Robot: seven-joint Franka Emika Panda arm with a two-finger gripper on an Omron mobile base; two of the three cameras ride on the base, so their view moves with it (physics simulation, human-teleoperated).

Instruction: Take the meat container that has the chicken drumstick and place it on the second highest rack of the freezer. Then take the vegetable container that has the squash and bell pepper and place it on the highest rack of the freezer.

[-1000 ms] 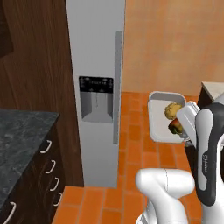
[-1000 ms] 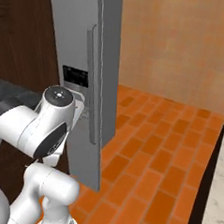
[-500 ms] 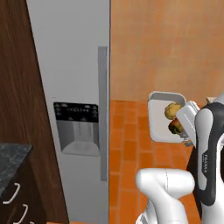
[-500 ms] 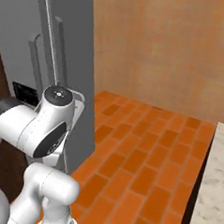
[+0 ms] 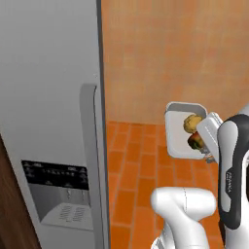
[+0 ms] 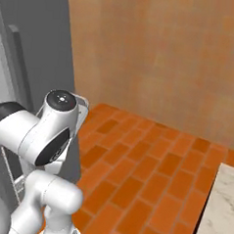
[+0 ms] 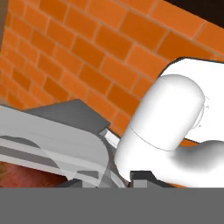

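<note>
The vegetable container, a white tray, hangs tilted in the air beside my arm. In it lie the yellow squash and, below that, the red-orange bell pepper. My gripper is shut on the tray's right rim, its fingers mostly hidden by the arm. In the hand view the tray's rim crosses the lower left, with a red patch of bell pepper under it. The freezer stands at left with its door partly open, a rack edge showing in the gap. The chicken drumstick is out of view.
The freezer's long vertical handle and dark dispenser panel face me. Orange brick floor and an orange wall lie to the right. A pale marble counter corner sits at lower right; dark wood borders the freezer's left.
The whole picture has shifted: the base has moved, so the freezer looms larger and the dark cabinets and counter have slid out at left. The tray stays held beside the arm.
</note>
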